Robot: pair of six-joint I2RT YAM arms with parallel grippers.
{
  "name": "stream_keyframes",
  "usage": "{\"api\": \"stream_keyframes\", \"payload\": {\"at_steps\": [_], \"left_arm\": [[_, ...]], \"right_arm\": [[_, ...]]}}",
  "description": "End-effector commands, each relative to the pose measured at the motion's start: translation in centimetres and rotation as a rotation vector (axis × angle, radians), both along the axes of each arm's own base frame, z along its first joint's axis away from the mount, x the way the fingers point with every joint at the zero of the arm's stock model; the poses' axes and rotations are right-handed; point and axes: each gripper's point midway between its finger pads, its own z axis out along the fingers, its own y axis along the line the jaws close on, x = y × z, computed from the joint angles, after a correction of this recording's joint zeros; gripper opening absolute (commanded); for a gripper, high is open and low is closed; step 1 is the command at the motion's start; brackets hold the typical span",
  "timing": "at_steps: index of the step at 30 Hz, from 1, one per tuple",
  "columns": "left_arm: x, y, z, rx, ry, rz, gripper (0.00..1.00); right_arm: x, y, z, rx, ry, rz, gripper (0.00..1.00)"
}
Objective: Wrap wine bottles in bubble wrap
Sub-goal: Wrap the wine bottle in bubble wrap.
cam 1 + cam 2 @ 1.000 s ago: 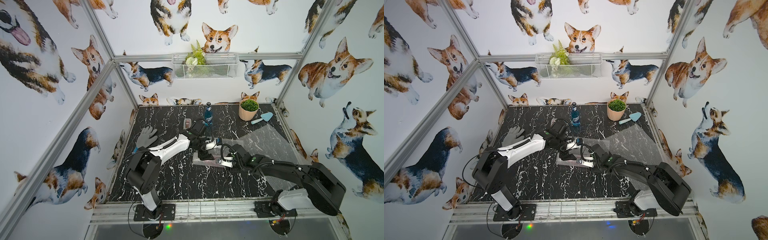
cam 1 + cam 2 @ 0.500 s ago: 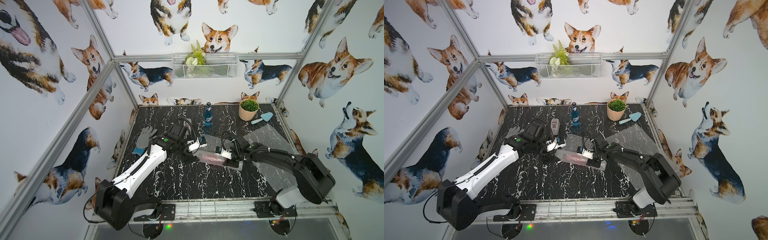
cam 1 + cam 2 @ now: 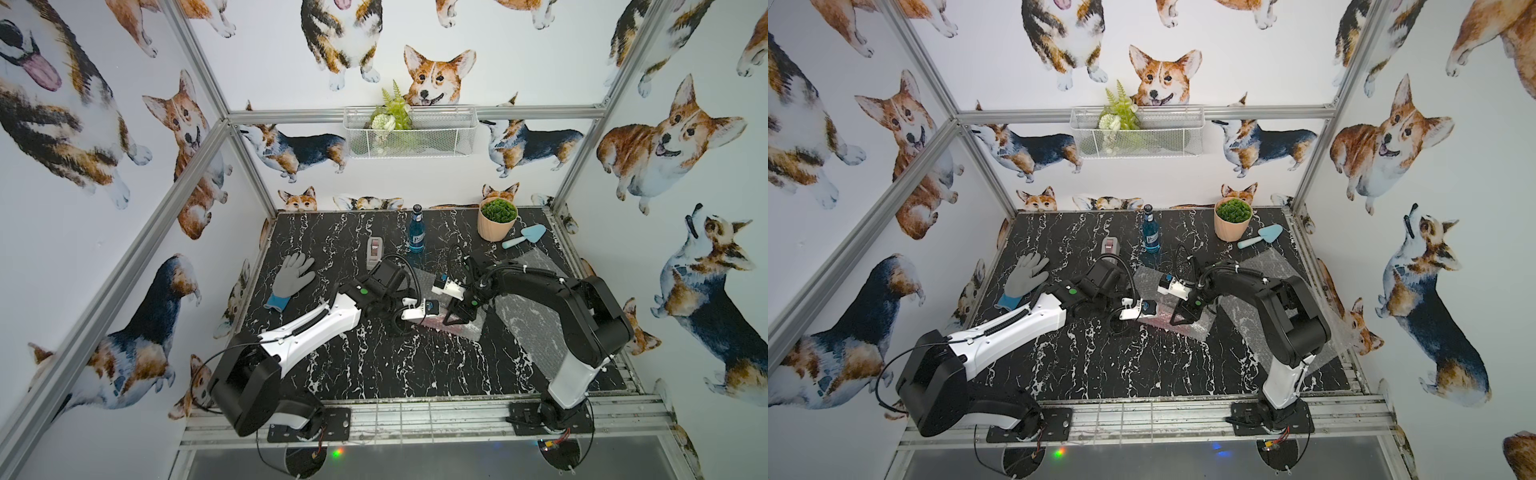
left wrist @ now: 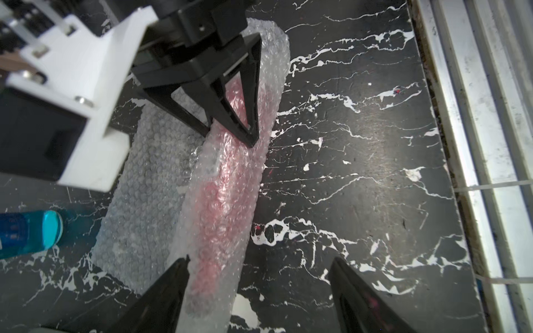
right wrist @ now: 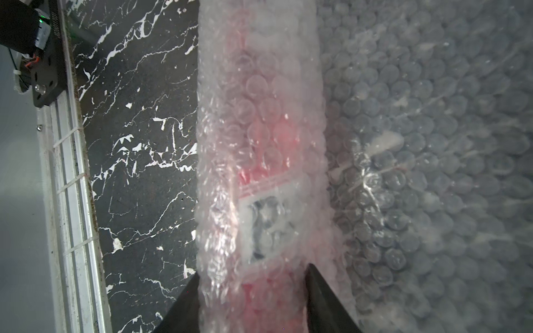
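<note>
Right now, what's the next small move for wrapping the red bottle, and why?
Probably close the left gripper on the wrapped red bottle: its jaws stand open astride one end, while the right gripper clasps the other. Both could then roll it over the bubble wrap flap lying flat beside it.

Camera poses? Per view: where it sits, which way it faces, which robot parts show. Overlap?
Top views: high, behind the arm bases, looking down across the table; left arm, right arm, blue bottle.
Left wrist: on the left arm, sighting along the wrapped red bottle; open left claw, right claw beyond.
Right wrist: on the right arm, above that bottle; its claw tips, gripping it, and the left arm's base.
Shared: both wrist views show that bottle and bubble wrap.
</note>
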Motion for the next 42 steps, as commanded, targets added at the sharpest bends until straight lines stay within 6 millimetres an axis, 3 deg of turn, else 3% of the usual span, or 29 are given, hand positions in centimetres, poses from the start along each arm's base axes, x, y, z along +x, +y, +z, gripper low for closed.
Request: {"api": "stream_keyframes", "payload": {"at_steps": [1, 7, 12, 19, 27, 32, 36, 42], "left_arm": [[1.0, -1.8, -0.7, 0.001, -0.075, -0.066, 0.76], [1.6, -3.4, -2.1, 0.023, -0.100, -0.105, 0.73], [2.0, -4.9, -2.4, 0.018, -0.125, -0.137, 0.72], [2.9, -6.1, -4.6, 0.055, -0.113, -0.185, 0.69], [5.2, -7.8, -5.7, 0.078, -0.245, -0.219, 0.78], [4.4, -7.9, -7.3, 0.103, -0.205, -0.267, 0.79], [4.2, -7.7, -9.0, 0.161, -0.174, -0.288, 0.72], [4.3, -7.4, -9.3, 0.207, -0.129, -0.280, 0.54]], "right_arm": [[-3.1, -3.3, -1.3, -0.127, 0.216, -0.054, 0.53], [-2.0, -4.8, -1.4, -0.122, 0.228, -0.120, 0.56], [-1.3, -4.5, -1.2, -0.089, 0.234, -0.141, 0.58], [-1.0, -5.5, -1.4, -0.084, 0.262, -0.183, 0.58], [-1.0, -5.2, -1.8, -0.078, 0.293, -0.173, 0.57], [-0.8, -5.2, -2.0, -0.082, 0.307, -0.169, 0.57], [-0.5, -5.0, -1.7, -0.074, 0.307, -0.164, 0.57], [0.1, -5.0, -1.0, -0.063, 0.259, -0.167, 0.59]]}}
